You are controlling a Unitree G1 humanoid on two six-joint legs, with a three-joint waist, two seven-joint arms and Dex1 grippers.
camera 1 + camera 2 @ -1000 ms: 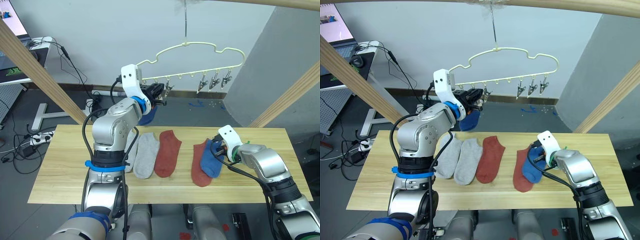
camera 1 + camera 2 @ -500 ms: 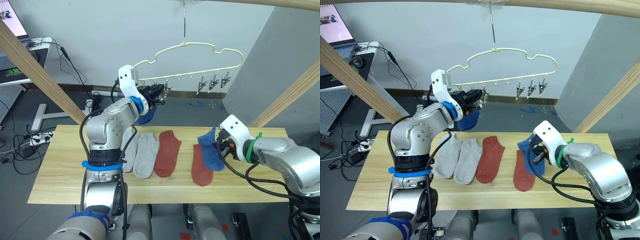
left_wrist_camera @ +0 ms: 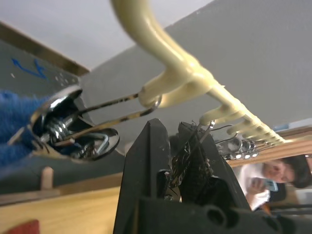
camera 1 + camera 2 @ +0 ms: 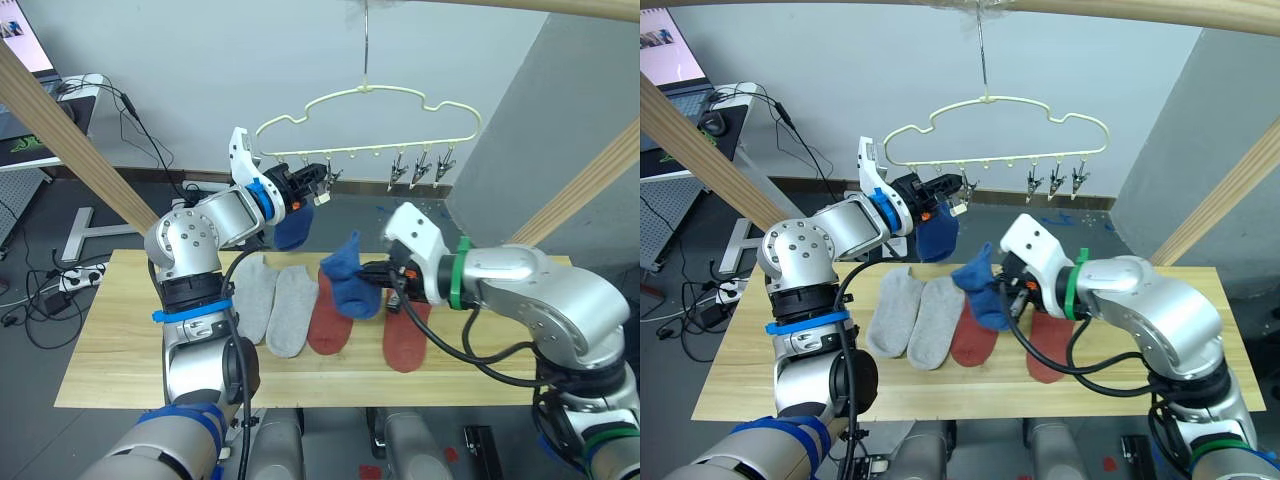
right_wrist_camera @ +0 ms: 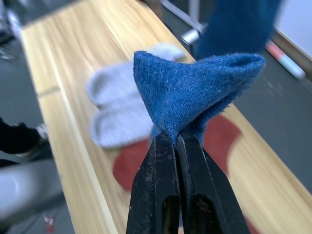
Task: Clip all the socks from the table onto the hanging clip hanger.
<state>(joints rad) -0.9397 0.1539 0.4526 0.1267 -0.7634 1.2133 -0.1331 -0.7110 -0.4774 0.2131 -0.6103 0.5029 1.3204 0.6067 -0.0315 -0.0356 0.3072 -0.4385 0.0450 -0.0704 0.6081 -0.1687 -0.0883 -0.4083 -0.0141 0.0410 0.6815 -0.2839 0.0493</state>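
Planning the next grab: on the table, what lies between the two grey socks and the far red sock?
In the left eye view, the other red sock lies between the grey socks and the far red sock; the right claw holds a blue sock above it.

We saw two plain blue socks, one hanging (image 4: 937,238) and one lifted (image 4: 983,290), two light grey socks (image 4: 912,315), and two rust-red socks (image 4: 1048,347) on the pale yellowish, grained table (image 4: 760,370). The clip hanger (image 4: 996,102) was cream-yellow with silvery clips (image 4: 1053,184).

Head stereo overhead, 2 wrist close-ups
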